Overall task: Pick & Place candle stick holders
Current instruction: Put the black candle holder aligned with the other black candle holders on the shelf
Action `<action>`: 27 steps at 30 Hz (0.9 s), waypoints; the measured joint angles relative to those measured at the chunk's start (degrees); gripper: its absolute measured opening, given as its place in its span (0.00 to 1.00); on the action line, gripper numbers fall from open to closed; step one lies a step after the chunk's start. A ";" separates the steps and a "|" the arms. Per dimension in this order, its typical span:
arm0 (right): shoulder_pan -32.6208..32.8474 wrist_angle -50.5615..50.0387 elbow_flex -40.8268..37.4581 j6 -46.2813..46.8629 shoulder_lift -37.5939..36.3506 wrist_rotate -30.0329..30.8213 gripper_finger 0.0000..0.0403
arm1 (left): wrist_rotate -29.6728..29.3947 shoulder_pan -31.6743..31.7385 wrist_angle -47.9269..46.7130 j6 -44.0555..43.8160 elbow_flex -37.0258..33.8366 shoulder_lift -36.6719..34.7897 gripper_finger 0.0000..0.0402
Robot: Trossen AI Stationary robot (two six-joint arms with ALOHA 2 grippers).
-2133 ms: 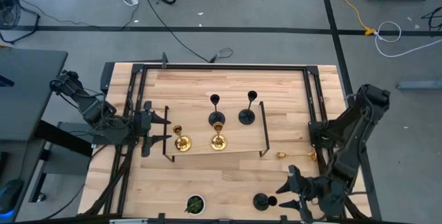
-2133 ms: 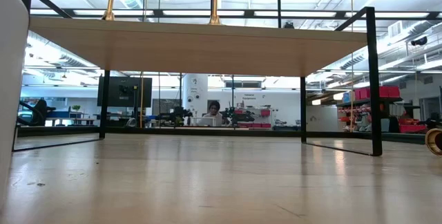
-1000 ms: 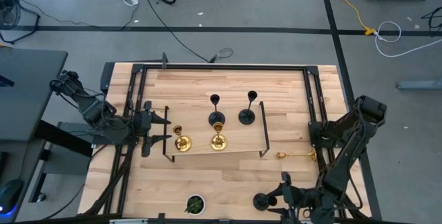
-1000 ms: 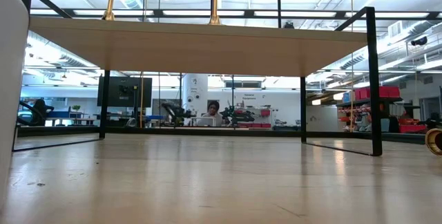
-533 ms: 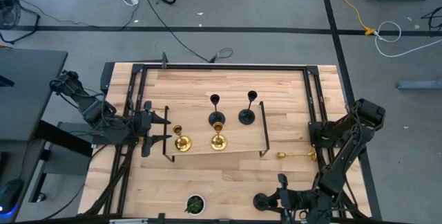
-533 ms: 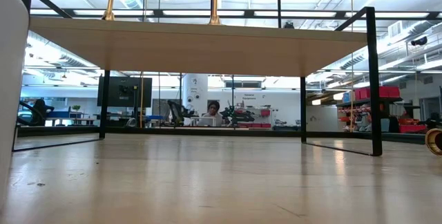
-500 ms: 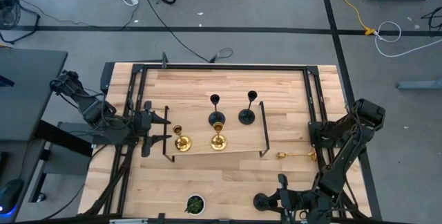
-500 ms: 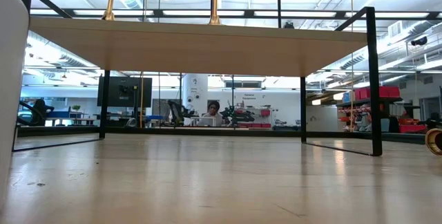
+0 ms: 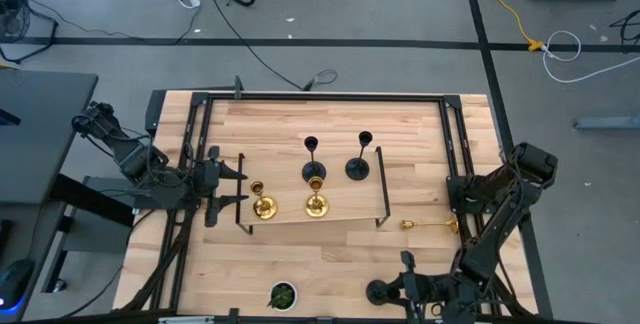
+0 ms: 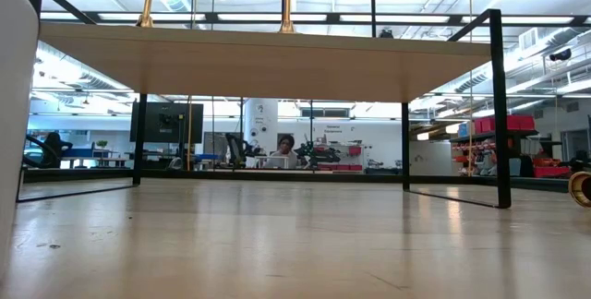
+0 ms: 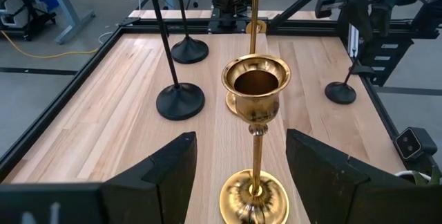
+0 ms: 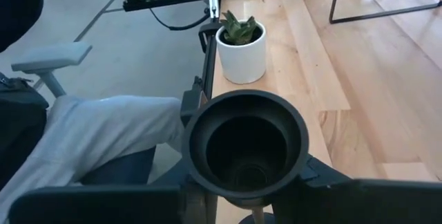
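My right gripper (image 9: 392, 288) is down at the near edge of the table (image 9: 420, 134), and its fingers are squeezed in on the stem of a black candle holder (image 9: 377, 291), just under the little cup (image 12: 247, 141) that fills the right wrist view. That is the one I am picking up — so this is where things can slip. The stem is thin and smooth, and I judge that if the grip is a bit off to one side, the holder could tip or spin when I lift it. The white plant pot (image 12: 241, 41) stands near it, so a swinging base might bump the pot. The base looks heavy, and that could drag the holder down through the fingers. Another gold holder (image 9: 430, 225) lies on its side on the table near the right arm, and it could roll if the arm brushes it on the way. On the raised shelf (image 9: 345, 211) in the middle, two gold holders (image 9: 262, 203) and two black holders (image 9: 312, 160) already stand close together — setting a new one down there could knock one over like a bowling pin. My left gripper (image 9: 238, 186) waits at the left end of the shelf with its fingers half open, holding nothing, just short of the nearest gold holder. If that arm jerked, I think that holder would fall first.
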 joint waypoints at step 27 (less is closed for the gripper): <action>-7.93 6.92 0.00 -22.03 -22.96 -1.62 0.21 | -4.42 -0.01 0.92 2.43 -0.02 -1.73 0.55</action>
